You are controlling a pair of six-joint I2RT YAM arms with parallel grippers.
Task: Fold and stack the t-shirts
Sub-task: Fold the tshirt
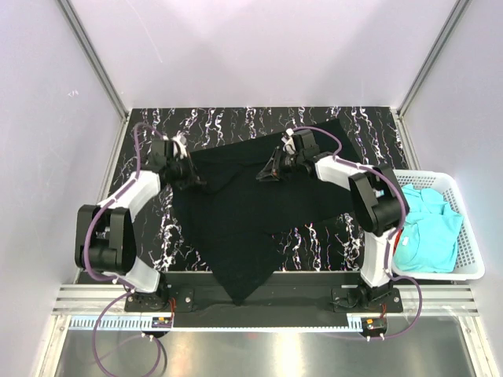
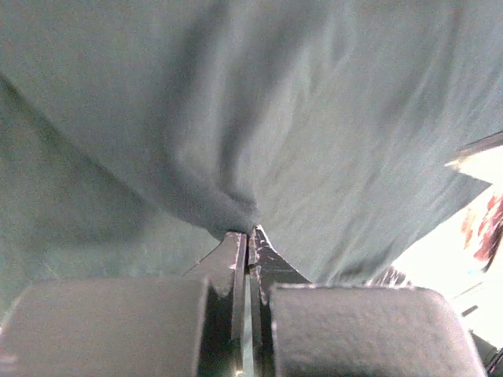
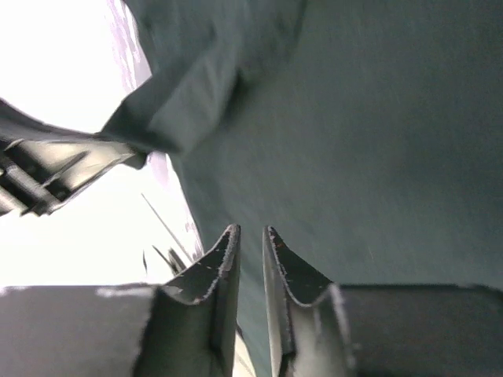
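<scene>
Left wrist view, black t-shirt (image 2: 314,118) pinched in closed left tool (image 2: 249,234)

1. Pale lilac-white walls (image 1: 259,47) fill the upper half of the top view and close in the back and both sides.
2. A silver frame post (image 1: 93,59) slants through the upper left, and a second post (image 1: 428,59) mirrors it in the upper right.
3. The table top (image 1: 149,228), at mid-frame, is black with white marble veining.
4. A ribbed aluminium rail (image 1: 86,300) runs along the table's lower edge.
5. A brushed steel surface (image 1: 267,349) spans the bottom of the frame.
6. The light is soft and even, with no hard shadows on the walls. In both wrist views the background burns out to white glare.
</scene>
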